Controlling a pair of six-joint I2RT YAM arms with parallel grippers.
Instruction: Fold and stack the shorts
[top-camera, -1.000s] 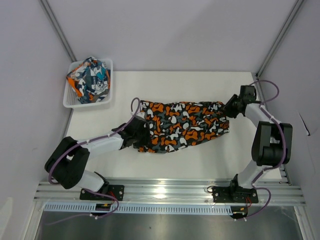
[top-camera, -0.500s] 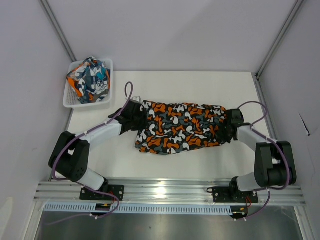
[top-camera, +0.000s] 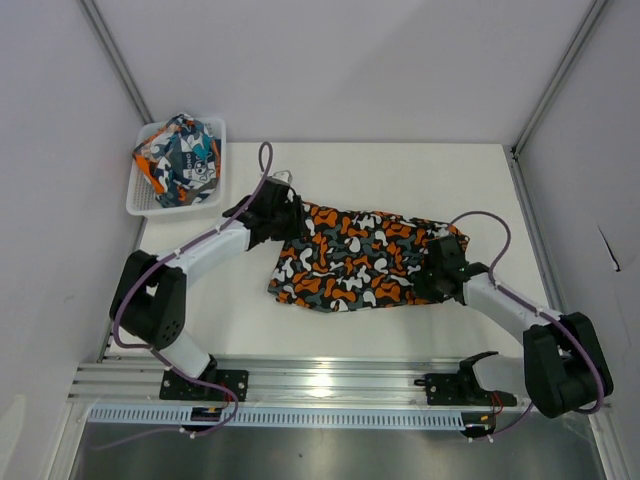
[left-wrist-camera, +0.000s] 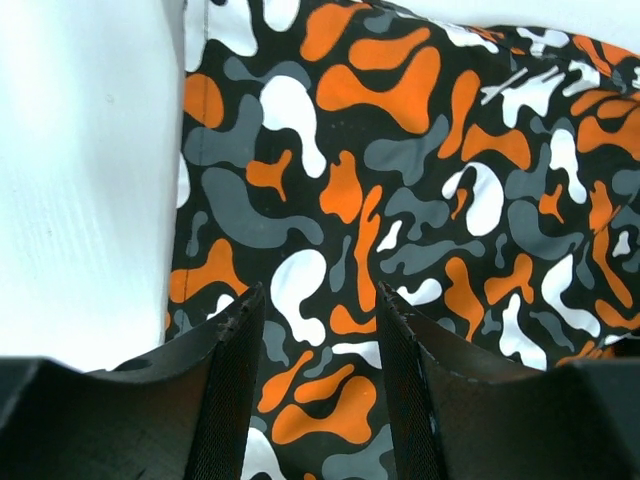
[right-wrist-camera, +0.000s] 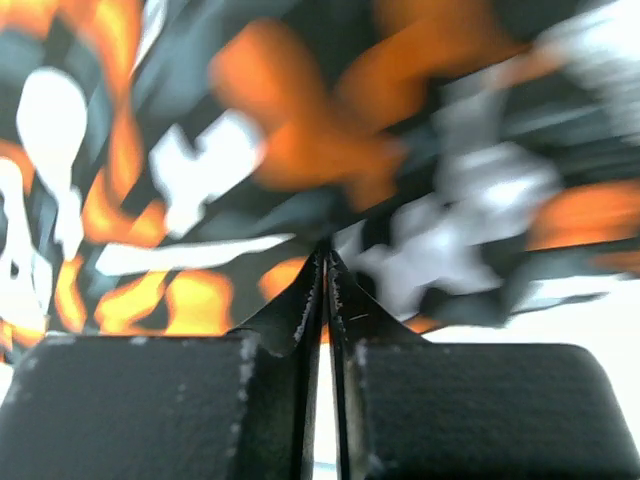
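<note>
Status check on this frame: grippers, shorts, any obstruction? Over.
Left gripper open over camouflage shorts, far-left corner. Right gripper shut at their right edge, pinch unconfirmed. Second shorts in basket. Nothing blocking.

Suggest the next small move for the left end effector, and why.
Probably close the left end effector on the orange-black-grey-white camouflage fabric shorts: its jaws stand open over their left edge, while the right end effector is shut at their right edge.

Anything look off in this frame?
The camouflage shorts lie skewed and rumpled, their right edge bunched up at the right gripper. The teal-print shorts sit wadded in the basket, unfolded. No damage visible.
</note>
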